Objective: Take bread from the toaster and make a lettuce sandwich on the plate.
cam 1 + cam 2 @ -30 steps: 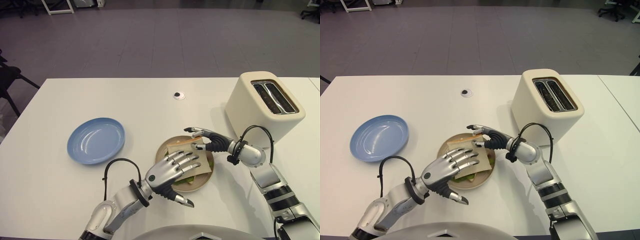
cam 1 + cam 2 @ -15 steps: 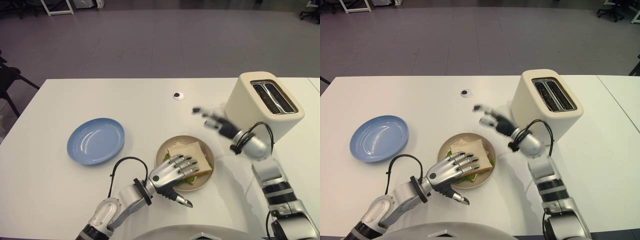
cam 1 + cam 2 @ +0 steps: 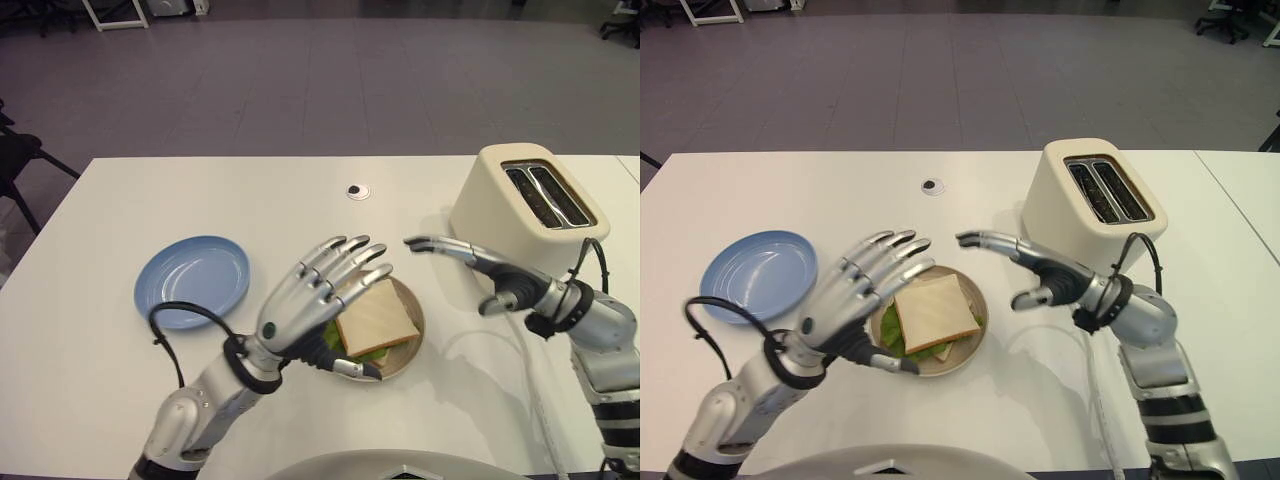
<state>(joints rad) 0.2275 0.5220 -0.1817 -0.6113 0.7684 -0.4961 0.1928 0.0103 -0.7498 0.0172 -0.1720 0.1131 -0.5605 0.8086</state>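
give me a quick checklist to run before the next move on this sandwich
1. Top bread slice placed: it lies flat on the lettuce, inside the plate. ok
2. Lettuce in the sandwich: green shows under the slice's left edge. ok
3. Bottom slice under the lettuce: mostly hidden. cannot tell
4. Left hand free: fingers spread, holding nothing, above the plate's left edge and partly over the sandwich. ok
5. Right hand free: open, holding nothing, between the plate and the toaster. ok
6. Toaster emptied: no bread sticks up from the dark slots. ok
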